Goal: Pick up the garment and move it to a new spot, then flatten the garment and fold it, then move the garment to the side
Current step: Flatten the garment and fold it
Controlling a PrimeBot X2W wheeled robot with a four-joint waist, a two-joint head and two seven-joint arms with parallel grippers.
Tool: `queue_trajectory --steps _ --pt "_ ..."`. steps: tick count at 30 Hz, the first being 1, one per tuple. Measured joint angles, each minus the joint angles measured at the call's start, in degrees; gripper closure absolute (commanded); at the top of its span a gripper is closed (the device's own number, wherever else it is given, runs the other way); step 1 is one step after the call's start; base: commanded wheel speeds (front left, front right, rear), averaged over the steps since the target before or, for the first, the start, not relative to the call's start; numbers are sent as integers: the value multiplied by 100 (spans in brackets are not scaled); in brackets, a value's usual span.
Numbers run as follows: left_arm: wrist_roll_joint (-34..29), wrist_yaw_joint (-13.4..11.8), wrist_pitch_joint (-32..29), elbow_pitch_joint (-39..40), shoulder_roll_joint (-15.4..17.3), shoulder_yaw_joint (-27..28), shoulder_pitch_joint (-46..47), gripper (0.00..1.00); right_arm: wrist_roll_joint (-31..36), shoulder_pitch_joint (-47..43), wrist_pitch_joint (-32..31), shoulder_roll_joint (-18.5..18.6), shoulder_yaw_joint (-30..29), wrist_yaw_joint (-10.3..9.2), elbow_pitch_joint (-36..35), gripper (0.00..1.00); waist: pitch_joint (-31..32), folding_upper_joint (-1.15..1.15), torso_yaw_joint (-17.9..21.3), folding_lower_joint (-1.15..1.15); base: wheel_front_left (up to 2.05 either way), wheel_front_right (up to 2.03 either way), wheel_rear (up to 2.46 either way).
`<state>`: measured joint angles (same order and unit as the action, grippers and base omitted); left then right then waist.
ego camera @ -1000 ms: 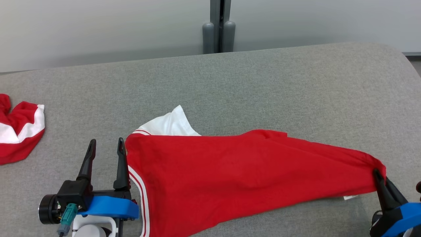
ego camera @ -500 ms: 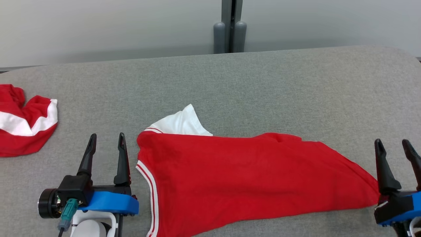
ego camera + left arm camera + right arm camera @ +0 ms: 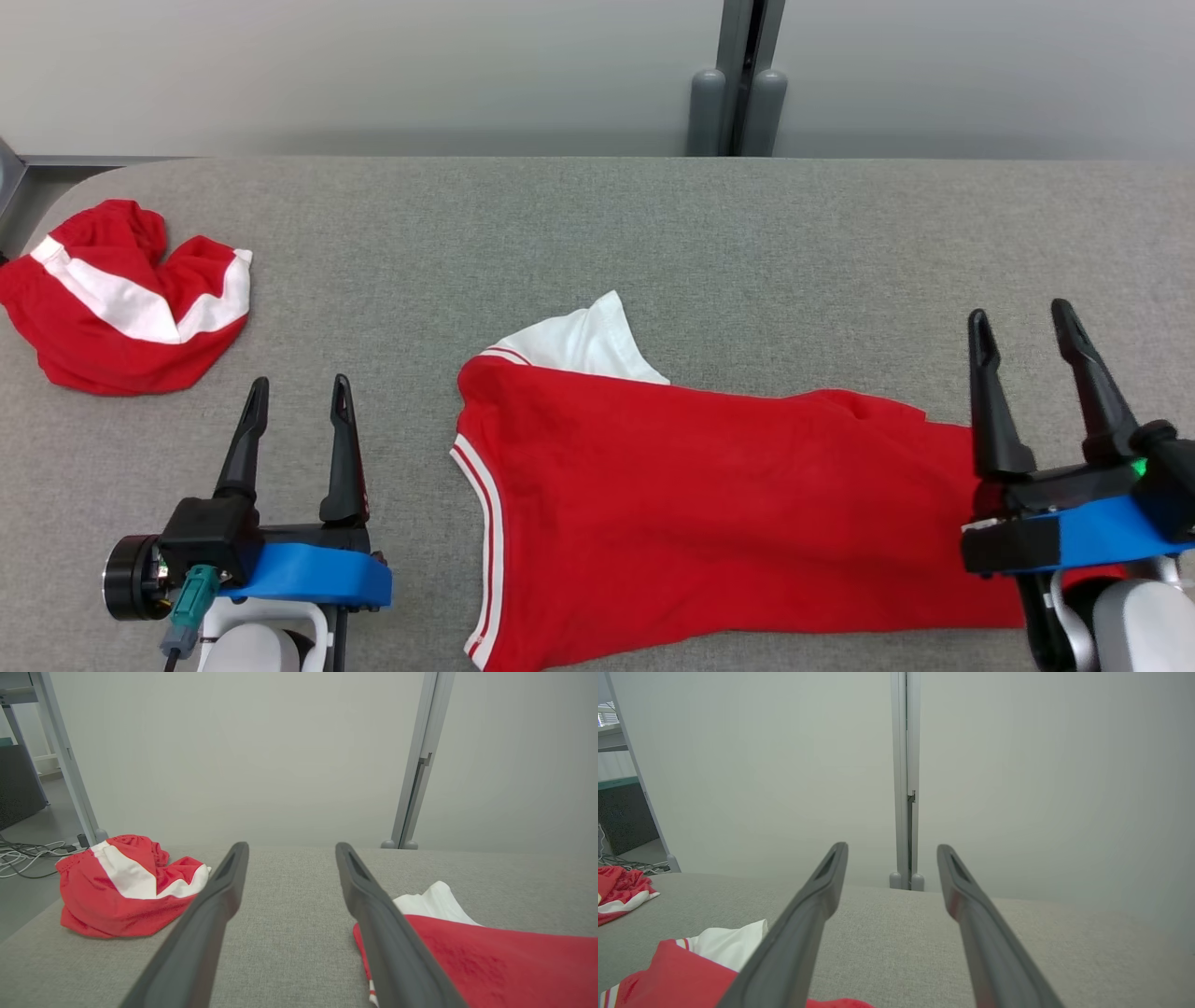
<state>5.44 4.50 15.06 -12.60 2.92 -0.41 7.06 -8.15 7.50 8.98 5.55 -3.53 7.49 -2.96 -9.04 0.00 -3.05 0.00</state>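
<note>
The garment (image 3: 709, 513), a red shirt with a white sleeve and white-striped trim, lies spread on the grey table (image 3: 597, 243) in the head view. Its left edge also shows in the left wrist view as red cloth (image 3: 504, 966), and its sleeve end shows in the right wrist view (image 3: 686, 961). My left gripper (image 3: 297, 394) stands open to the left of the shirt, apart from it. My right gripper (image 3: 1022, 317) stands open above the shirt's right end, with nothing between its fingers.
A second red and white garment (image 3: 126, 299) lies crumpled at the table's far left, also seen in the left wrist view (image 3: 126, 882). A grey post (image 3: 742, 84) stands behind the table against a pale wall. Bare grey tabletop stretches behind the shirt.
My right gripper has opened and let go of the shirt's right corner, then risen clear. The shirt's right end has dropped flat. The head camera has turned, shifting everything rightward.
</note>
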Motion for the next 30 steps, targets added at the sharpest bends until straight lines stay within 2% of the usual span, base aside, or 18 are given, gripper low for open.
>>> queue_trajectory --steps 8,19,30 --pt "0 -19 0 13 0 12 -26 0 298 104 319 -147 286 0 734 0 17 0 -97 0 0 0 0" --pt "-238 107 1 -29 66 -208 615 0 361 376 423 -167 249 0 973 0 -152 0 98 0 0 0 0" --pt "-231 244 -126 -1332 215 -828 1104 0 377 401 482 -182 175 0 1051 0 -252 0 333 0 0 0 0"
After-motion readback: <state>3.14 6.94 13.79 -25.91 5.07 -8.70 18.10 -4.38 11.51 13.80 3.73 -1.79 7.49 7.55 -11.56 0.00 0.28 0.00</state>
